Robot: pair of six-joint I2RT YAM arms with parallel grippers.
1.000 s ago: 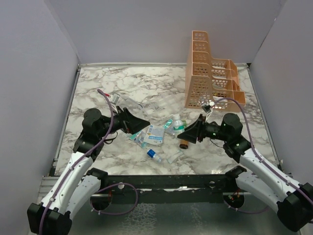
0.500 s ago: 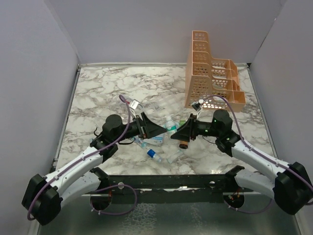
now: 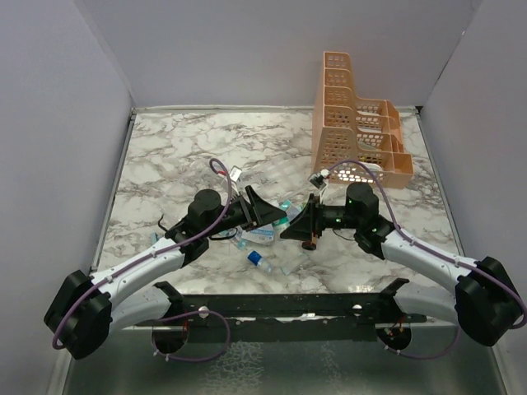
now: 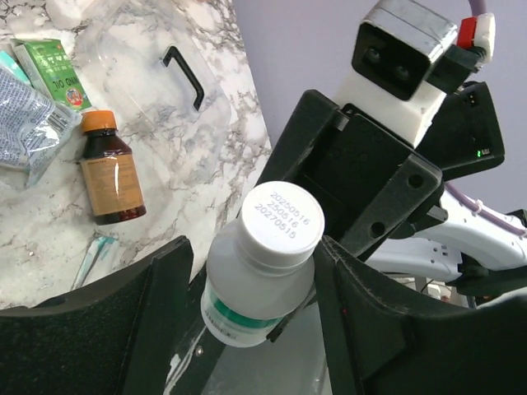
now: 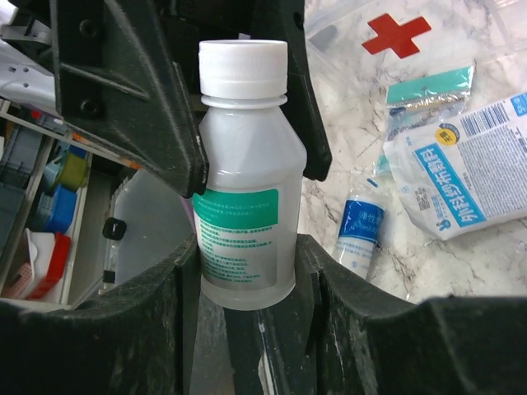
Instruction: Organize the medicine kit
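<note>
A white plastic bottle with a green label and a white screw cap hangs above the table's middle. My right gripper is shut on its lower body. My left gripper faces it from the other side with its jaws round the bottle's neck. One left finger touches the bottle and the other stands a little apart. In the top view the left gripper and the right gripper meet tip to tip. The medicine kit, clear with a black handle, lies on the marble.
An amber bottle with an orange cap lies beside a green box. A small blue tube, a white sachet and the red-cross kit lie below. The orange rack stands at the back right.
Both arms have moved inward until the grippers meet. The left jaws have come round the bottle and narrowed. The right gripper has kept its hold.
</note>
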